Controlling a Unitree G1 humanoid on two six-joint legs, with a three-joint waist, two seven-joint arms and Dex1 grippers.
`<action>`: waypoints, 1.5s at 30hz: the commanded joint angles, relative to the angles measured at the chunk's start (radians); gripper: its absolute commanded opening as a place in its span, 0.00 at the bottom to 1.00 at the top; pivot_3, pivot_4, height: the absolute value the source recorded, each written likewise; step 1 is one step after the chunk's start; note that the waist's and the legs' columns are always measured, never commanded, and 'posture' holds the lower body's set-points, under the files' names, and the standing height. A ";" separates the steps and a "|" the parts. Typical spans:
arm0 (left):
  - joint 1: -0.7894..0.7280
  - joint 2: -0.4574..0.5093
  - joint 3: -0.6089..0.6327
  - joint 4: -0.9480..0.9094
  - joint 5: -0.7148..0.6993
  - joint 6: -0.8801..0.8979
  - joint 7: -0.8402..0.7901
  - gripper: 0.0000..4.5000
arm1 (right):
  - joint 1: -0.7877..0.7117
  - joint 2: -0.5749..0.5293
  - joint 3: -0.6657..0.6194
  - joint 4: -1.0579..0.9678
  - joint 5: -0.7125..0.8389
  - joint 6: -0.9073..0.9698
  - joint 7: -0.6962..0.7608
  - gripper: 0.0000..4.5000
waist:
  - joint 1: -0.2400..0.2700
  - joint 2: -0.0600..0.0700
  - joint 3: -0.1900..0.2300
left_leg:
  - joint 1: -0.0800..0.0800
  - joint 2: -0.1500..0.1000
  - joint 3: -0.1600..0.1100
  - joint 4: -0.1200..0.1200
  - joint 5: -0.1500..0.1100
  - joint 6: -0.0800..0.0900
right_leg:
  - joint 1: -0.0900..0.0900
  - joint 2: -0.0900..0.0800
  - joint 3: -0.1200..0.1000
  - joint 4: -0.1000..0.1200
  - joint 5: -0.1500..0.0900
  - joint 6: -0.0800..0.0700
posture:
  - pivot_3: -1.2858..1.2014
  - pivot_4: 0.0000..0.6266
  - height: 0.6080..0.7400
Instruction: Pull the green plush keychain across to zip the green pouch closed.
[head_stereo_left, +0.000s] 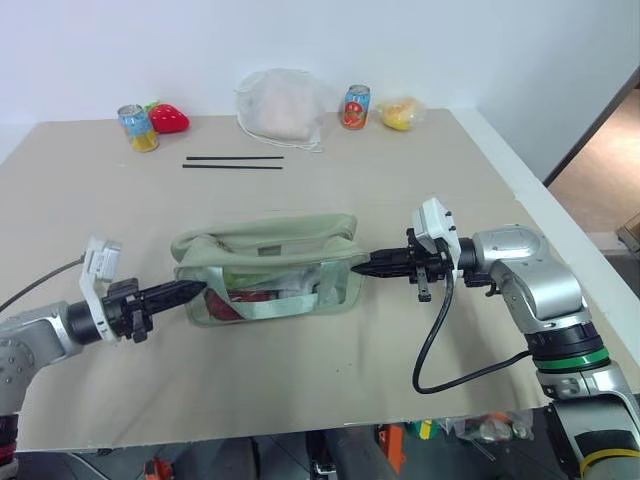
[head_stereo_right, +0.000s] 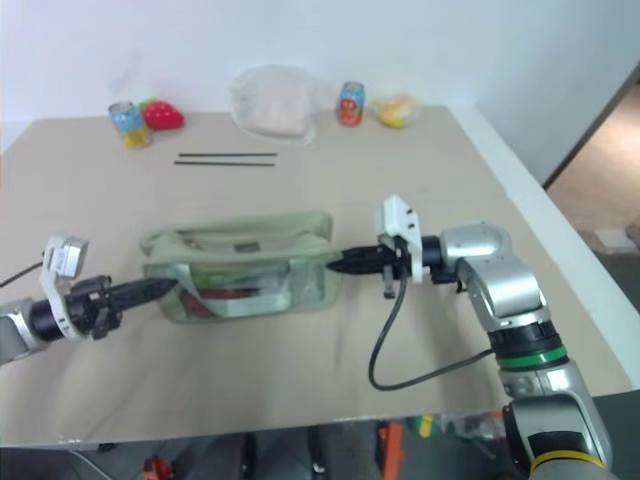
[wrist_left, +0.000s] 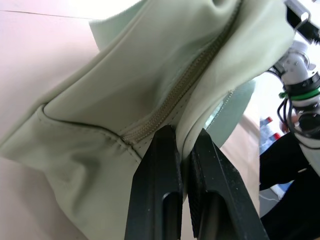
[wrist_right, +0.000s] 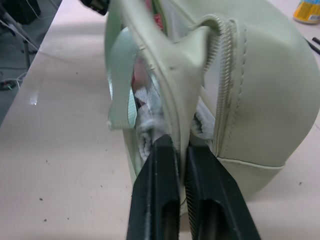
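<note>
The green pouch (head_stereo_left: 268, 266) is lying mid-table; the left gripper (wrist_left: 183, 145) and right gripper (wrist_right: 176, 145) are each pinching an end of its fabric, bracing it; next, finding the green plush keychain, hidden for now

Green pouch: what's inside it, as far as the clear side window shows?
Through the green pouch's clear window: something red and some whitish cloth. The fabric top and strap hide the rest.

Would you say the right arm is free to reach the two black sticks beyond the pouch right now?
Probably not yet: the right gripper is pinching the end of the green pouch. Once released, the tabletop toward the black sticks looks unobstructed.
</note>
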 joint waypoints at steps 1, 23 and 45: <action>0.041 -0.022 -0.085 0.000 0.074 -0.021 0.021 0.00 | -0.023 -0.008 -0.039 -0.023 0.052 0.049 0.016 0.33 | 0.005 0.001 0.000 | 0.000 -0.001 0.000 0.000 0.000 0.000 | 0.000 0.000 0.000 0.000 0.000 0.000 | 0.52 0.24 1.00; -0.051 -0.065 -0.114 0.092 0.095 -0.061 0.042 0.00 | -0.340 -0.075 -0.170 0.105 0.181 0.212 0.034 0.87 | 0.018 0.003 0.000 | 0.000 -0.003 -0.003 0.001 0.000 0.001 | 0.002 0.001 0.002 0.000 -0.001 0.004 | 0.52 0.24 1.00; -0.081 -0.096 -0.137 0.116 0.115 -0.092 0.035 0.00 | -0.607 0.192 0.196 0.267 -0.098 -0.109 0.289 0.21 | 0.023 0.004 0.000 | 0.000 -0.003 -0.005 0.002 0.000 0.001 | 0.001 0.000 0.001 0.000 0.000 0.004 | 0.52 0.24 1.00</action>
